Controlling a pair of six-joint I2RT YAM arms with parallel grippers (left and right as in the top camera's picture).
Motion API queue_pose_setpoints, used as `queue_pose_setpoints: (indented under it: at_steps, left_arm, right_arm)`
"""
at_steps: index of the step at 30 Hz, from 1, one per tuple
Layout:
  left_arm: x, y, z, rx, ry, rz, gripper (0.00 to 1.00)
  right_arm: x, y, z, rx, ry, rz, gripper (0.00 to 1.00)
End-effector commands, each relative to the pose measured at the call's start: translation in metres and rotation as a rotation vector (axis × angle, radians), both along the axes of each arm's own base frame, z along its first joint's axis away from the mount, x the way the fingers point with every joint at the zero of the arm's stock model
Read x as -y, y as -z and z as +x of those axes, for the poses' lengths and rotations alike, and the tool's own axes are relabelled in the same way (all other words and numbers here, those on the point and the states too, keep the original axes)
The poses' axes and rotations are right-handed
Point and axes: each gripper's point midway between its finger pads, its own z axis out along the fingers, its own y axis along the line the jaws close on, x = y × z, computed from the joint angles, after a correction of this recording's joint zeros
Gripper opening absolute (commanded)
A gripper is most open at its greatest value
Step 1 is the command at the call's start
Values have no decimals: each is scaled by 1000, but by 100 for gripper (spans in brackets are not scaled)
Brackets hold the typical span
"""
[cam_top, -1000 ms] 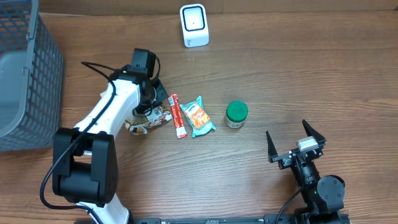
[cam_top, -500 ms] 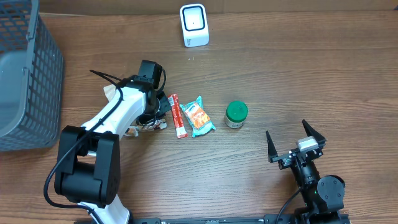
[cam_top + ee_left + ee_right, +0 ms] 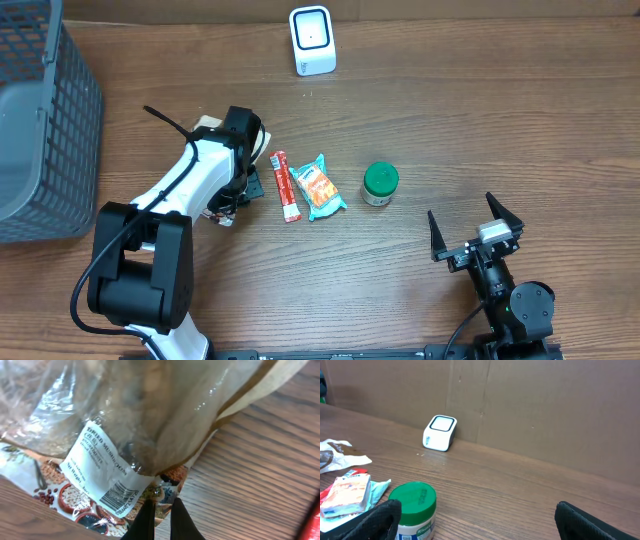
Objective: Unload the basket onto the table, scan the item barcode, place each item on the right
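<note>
Mushroom bag [image 3: 150,415] — clear pouch of dried mushrooms, pinched by its printed lower edge in the left claw [image 3: 161,510], jaws shut tight on the film. Fills most of the wrist view, pressed close to the lens. White label [image 3: 102,467] and barcode [image 3: 122,496] face the camera, just above the fingertips.

Lay crumpled on the table [image 3: 450,120] under that claw 1 second ago. Now gathered up and swung round with the wrist, so mostly hidden beneath the arm from overhead. Only pale corners poke out on the far side of the wrist, and the printed edge on the near side. Cannot tell whether fully clear of the wood.

Reads as grasp made and the code found. What comes next, by judgement: letting go of the bag on the table here, label up; at present the code looks back at the arm.

Right claw [image 3: 466,228] near the front edge, jaws spread wide, holding nothing, well apart from everything.

Just beside the left wrist, 3 untouched items in a row: red stick pack [image 3: 286,185], orange snack pack [image 3: 320,187], green-lidded jar [image 3: 380,183].

Farthest back — white scanner [image 3: 311,40] at the table's rear edge, well apart from the held bag, beyond and a little to the right of it.
</note>
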Motion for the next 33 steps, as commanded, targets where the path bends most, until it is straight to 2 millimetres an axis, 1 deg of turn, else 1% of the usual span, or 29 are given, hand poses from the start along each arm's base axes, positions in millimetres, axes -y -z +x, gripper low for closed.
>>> queue_pose_setpoints:
  at_steps: [1,5,9,12,15,16,17,18,19,20,21,23,26,29,33]
  left_arm:
    - [-6,-18,16,44,47,53,4]
    - [-2,-40,32,85,45,44,4]
    - [-1,-73,49,127,38,47,4]
    - [-11,-100,61,168,17,76,6]
    - [-23,-118,69,194,-15,84,14]
    - [-28,-122,70,200,-29,83,20]
    - [-33,-124,71,202,-42,85,21]
    - [-43,-125,71,199,-67,88,27]
    - [-51,-125,70,194,-86,94,37]
    - [-59,-125,68,187,-103,101,49]
    - [-67,-125,66,182,-121,111,64]
    - [-82,-125,64,174,-159,118,84]
    - [-103,-124,60,165,-212,123,100]
    - [-116,-124,57,159,-247,126,100]
    - [-122,-124,56,158,-264,127,100]
  right_arm:
    - [0,3,0,1,1,0,100]
    - [0,3,0,1,2,0,100]
    - [0,3,0,1,1,0,100]
    - [0,2,0,1,2,0,100]
    - [0,3,0,1,2,0,100]
    - [0,3,0,1,1,0,100]
    - [0,3,0,1,1,0,100]
    - [0,3,0,1,1,0,100]
    - [0,3,0,1,2,0,100]
    - [0,3,0,1,2,0,100]
    - [0,3,0,1,2,0,100]
    - [0,3,0,1,2,0,100]
    - [0,3,0,1,1,0,100]
    - [0,3,0,1,2,0,100]
    - [0,3,0,1,2,0,100]
